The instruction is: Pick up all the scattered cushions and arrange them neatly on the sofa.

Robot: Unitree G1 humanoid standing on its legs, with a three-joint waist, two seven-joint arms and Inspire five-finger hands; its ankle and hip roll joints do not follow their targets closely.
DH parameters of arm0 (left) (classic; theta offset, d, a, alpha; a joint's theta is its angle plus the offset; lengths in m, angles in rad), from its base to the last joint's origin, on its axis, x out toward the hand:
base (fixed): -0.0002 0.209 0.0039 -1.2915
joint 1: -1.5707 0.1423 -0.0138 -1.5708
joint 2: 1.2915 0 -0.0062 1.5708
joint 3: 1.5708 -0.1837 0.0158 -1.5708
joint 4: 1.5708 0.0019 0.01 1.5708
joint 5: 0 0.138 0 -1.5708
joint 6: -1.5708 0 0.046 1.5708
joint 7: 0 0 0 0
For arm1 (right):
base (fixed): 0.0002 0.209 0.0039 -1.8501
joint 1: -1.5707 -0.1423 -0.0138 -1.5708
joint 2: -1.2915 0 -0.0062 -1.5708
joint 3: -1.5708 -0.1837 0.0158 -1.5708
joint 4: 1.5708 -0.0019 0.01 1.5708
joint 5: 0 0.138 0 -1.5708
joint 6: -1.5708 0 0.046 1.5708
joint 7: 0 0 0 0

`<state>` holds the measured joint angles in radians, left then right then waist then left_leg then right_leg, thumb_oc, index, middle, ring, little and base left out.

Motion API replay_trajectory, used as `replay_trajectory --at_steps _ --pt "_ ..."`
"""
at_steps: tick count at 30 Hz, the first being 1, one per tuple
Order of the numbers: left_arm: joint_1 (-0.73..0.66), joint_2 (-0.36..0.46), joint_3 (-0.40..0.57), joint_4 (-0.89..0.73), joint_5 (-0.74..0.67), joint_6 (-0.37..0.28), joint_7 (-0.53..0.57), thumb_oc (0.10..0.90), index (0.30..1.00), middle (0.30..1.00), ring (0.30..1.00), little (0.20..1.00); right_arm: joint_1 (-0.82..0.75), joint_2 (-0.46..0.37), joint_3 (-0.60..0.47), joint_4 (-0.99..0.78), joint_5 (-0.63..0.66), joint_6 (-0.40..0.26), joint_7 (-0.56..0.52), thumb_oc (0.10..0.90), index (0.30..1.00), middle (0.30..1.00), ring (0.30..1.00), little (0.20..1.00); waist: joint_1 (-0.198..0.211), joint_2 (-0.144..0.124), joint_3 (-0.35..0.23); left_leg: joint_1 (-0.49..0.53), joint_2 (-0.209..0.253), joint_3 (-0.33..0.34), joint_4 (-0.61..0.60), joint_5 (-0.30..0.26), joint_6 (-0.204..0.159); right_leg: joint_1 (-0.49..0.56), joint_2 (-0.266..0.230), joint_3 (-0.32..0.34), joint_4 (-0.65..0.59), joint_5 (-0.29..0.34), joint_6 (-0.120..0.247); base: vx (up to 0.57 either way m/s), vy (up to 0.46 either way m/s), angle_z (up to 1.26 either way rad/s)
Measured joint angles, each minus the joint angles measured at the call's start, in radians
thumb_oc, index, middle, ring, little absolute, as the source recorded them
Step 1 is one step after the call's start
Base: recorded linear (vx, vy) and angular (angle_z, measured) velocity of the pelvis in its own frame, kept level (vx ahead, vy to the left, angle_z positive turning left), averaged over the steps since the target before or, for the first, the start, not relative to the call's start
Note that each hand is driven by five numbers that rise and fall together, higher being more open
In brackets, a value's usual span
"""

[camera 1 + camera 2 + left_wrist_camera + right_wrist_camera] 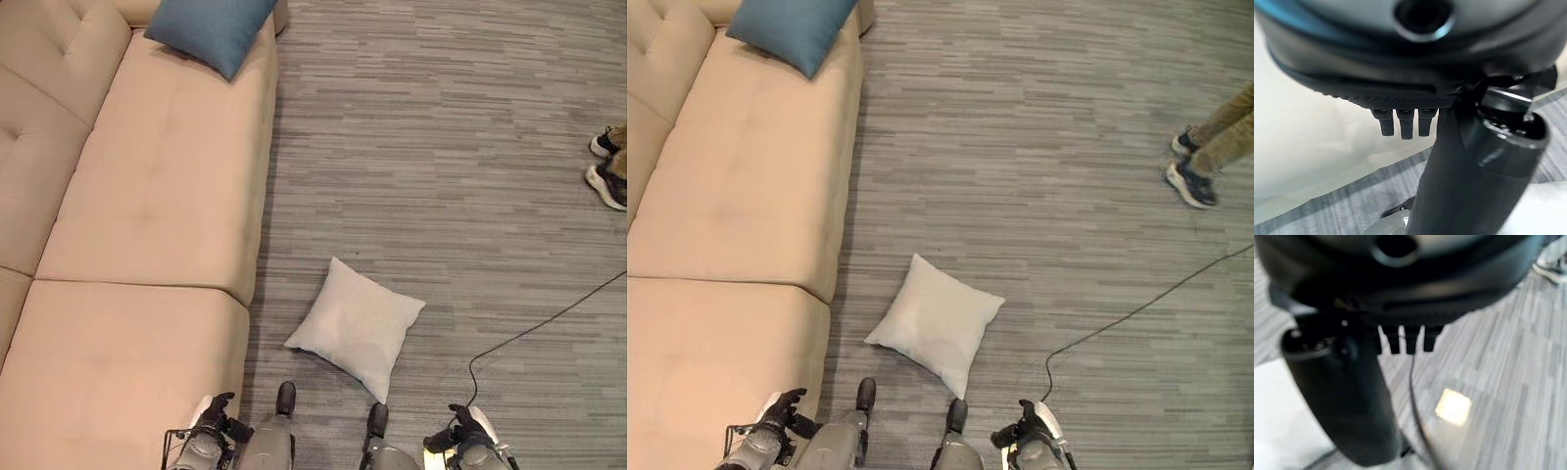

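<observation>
The big tan sofa (147, 196) fills the left side of the frame, from top to bottom. The grey floor (441, 147) takes up the rest.

A blue cushion (211, 29) already sits on the sofa, at the top, left of the middle. A white cushion (355, 326) lies flat on the floor in the lower middle of the frame, just beside the sofa's front edge. It sits like a diamond, with one corner pointing to the top of the frame and one pointing down to the bottom edge.

The left robot hand (217, 409) is at the bottom edge, left of the middle, over the sofa's edge. The right robot hand (468, 423) is at the bottom edge, right of the middle. In each wrist view the fingers (1405, 125) hang straight and hold nothing.

The white cushion lies between the two hands and a bit higher in the frame. Its low corner looks a little closer to the right hand. I think both hands must reach forward and in to get it.

A person's shoes (609, 171) show at the right edge, well apart from the cushion.
</observation>
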<state>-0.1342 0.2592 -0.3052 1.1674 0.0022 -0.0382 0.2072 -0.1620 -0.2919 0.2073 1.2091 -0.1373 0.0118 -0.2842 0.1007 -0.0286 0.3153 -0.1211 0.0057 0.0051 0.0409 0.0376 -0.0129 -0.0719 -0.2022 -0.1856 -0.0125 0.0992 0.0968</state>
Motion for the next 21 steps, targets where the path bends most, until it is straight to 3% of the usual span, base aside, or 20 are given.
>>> replay_trajectory --at_steps 2,3,4,7,8,10,12,14,16,19,21 --pt "-0.011 0.001 -0.003 -0.001 -0.001 0.000 0.001 0.800 0.900 0.900 0.900 0.900 -0.033 -0.001 0.001 0.000 0.000 -0.001 0.001 0.800 0.900 0.900 0.900 0.900 -0.003 0.002 0.001 -0.018 -0.014 0.039 0.054 -0.037 0.024 -0.067 -0.011 -0.001 0.086 0.008 0.004 -0.04 0.270 -0.63" --pt "-0.016 0.004 -0.007 -0.001 -0.002 -0.001 0.001 0.800 0.900 0.900 0.900 0.900 -0.049 -0.001 0.002 -0.001 0.002 -0.001 0.000 0.800 0.900 0.900 0.900 0.900 0.000 0.004 0.002 -0.038 0.001 0.050 0.082 -0.044 0.028 -0.105 -0.015 -0.004 0.132 0.010 0.001 -0.04 0.156 -0.81" --pt "-0.025 0.005 -0.008 0.001 -0.002 -0.001 0.001 0.800 0.900 0.900 0.900 0.900 -0.068 -0.003 0.004 -0.002 0.006 0.000 -0.001 0.800 0.900 0.900 0.900 0.900 0.001 0.008 0.004 -0.050 0.009 0.050 0.114 -0.071 0.035 -0.134 -0.013 -0.017 0.156 0.030 -0.019 -0.03 0.138 -0.81" --pt "-0.038 0.013 -0.001 -0.011 -0.004 -0.008 0.003 0.800 0.900 0.900 0.900 0.900 -0.082 -0.004 0.024 -0.017 0.012 0.000 -0.004 0.800 0.900 0.900 0.900 0.900 0.006 -0.005 0.014 -0.074 0.000 0.110 0.156 -0.105 0.063 -0.169 -0.023 -0.151 0.161 0.068 -0.051 -0.06 0.101 -0.74" --pt "-0.050 0.020 0.006 -0.013 -0.018 -0.014 0.006 0.800 0.900 0.900 0.900 0.900 -0.089 -0.003 0.044 -0.026 0.014 -0.002 -0.003 0.800 0.900 0.900 0.900 0.900 0.020 -0.013 0.028 -0.082 0.010 0.150 0.158 -0.109 0.070 -0.207 -0.025 -0.205 0.213 0.023 -0.029 0.10 0.004 -0.59" --pt "-0.052 0.027 0.017 -0.006 -0.022 -0.014 0.005 0.800 0.900 0.900 0.900 0.900 -0.083 -0.001 0.067 -0.039 0.017 -0.001 -0.002 0.800 0.900 0.900 0.900 0.900 0.031 -0.013 0.041 -0.072 0.016 0.181 0.131 -0.099 0.067 -0.214 -0.004 -0.241 0.312 -0.109 -0.040 0.11 -0.052 -0.55" --pt "-0.039 0.022 0.012 0.002 -0.021 -0.008 0.004 0.800 0.900 0.900 0.900 0.900 -0.068 -0.005 0.065 -0.037 0.019 -0.001 -0.003 0.800 0.900 0.900 0.900 0.900 0.048 -0.020 0.046 -0.052 0.001 0.200 0.097 -0.083 0.063 -0.154 0.033 -0.272 0.251 -0.169 -0.046 -0.06 -0.079 -0.43" --pt "-0.037 0.028 0.011 -0.001 -0.025 -0.006 0.011 0.800 0.900 0.900 0.900 0.900 -0.081 -0.019 0.067 -0.040 0.029 -0.003 -0.007 0.800 0.900 0.900 0.900 0.900 0.047 -0.003 0.071 -0.081 0.013 0.204 0.101 -0.069 0.054 -0.164 0.063 -0.230 0.195 -0.129 -0.071 -0.02 -0.127 -0.18" --pt "-0.036 0.020 0.012 0.004 -0.036 -0.004 0.016 0.800 0.900 0.900 0.900 0.900 -0.084 -0.020 0.066 -0.038 0.034 -0.002 -0.006 0.800 0.900 0.900 0.900 0.900 0.036 0.005 0.079 -0.093 0.014 0.190 0.097 -0.061 0.048 -0.163 0.074 -0.231 0.176 -0.115 -0.089 -0.02 -0.101 0.10" --pt "-0.033 0.008 0.008 -0.001 -0.041 -0.004 0.015 0.800 0.900 0.900 0.900 0.900 -0.084 -0.024 0.059 -0.039 0.045 -0.004 -0.009 0.800 0.900 0.900 0.900 0.900 0.031 0.012 0.093 -0.123 0.024 0.135 0.130 -0.057 0.041 -0.165 0.089 -0.245 0.169 -0.115 -0.100 -0.02 -0.085 0.12" --pt "-0.050 0.005 0.008 -0.010 -0.062 -0.010 0.015 0.800 0.900 0.900 0.900 0.900 -0.104 -0.029 0.060 -0.036 0.052 -0.007 -0.009 0.800 0.900 0.900 0.900 0.900 0.047 0.009 0.126 -0.153 0.021 0.061 0.217 -0.061 0.028 -0.163 0.088 -0.233 0.173 -0.135 -0.114 0.04 -0.028 -0.14"
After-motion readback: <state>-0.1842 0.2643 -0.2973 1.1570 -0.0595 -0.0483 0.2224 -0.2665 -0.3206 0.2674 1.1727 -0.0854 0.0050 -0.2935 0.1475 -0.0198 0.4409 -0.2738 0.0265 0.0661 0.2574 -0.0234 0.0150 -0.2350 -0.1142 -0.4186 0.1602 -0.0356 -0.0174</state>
